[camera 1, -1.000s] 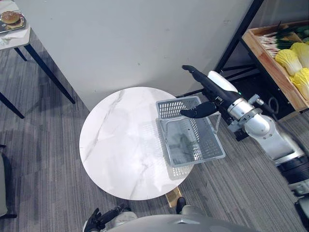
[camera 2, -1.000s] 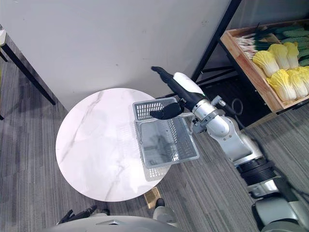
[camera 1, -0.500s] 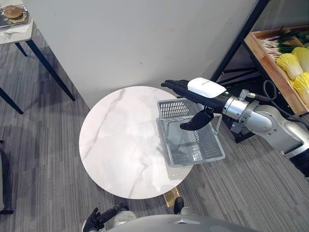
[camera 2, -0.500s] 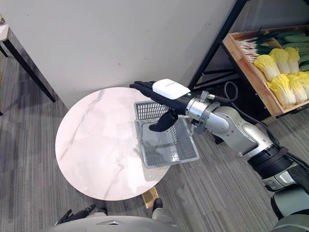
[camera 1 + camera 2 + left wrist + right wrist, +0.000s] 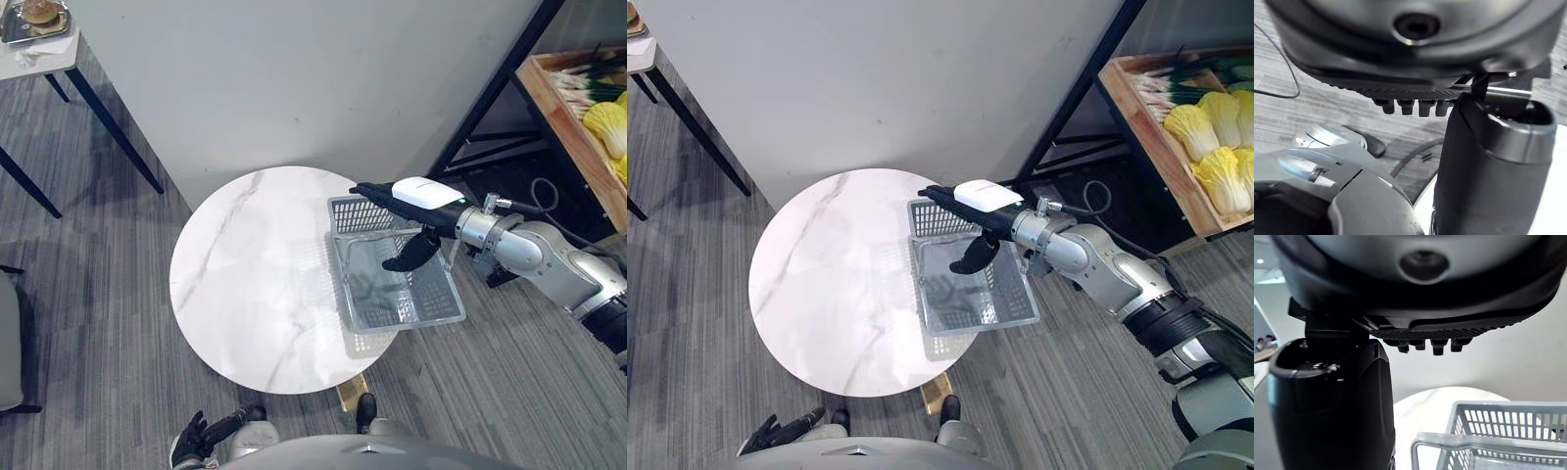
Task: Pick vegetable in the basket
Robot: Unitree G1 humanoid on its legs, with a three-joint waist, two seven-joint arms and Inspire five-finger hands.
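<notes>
An empty grey plastic basket (image 5: 359, 214) stands on the right edge of a round white marble table (image 5: 245, 284). My right hand (image 5: 421, 193) hovers open over the basket's far end, fingers straight and pointing left, thumb hanging down toward the inside, holding nothing. In the right wrist view the thumb (image 5: 1332, 406) stands beside the basket's mesh wall (image 5: 1508, 431). The vegetables lie in a wooden crate (image 5: 1146, 147) at the upper right: yellow-green cabbages (image 5: 1205, 117) and green onions (image 5: 1146, 83). My left hand (image 5: 201, 446) hangs open low by my body.
A black shelf post (image 5: 490, 88) slants between the table and the crate. A white wall runs behind the table. A small table with a tray of food (image 5: 39, 15) stands at the far left. Grey carpet surrounds the round table.
My right hand has swung down and leftward from beside the basket to lie flat over its far end. The whole picture has shifted a little as the camera moved.
</notes>
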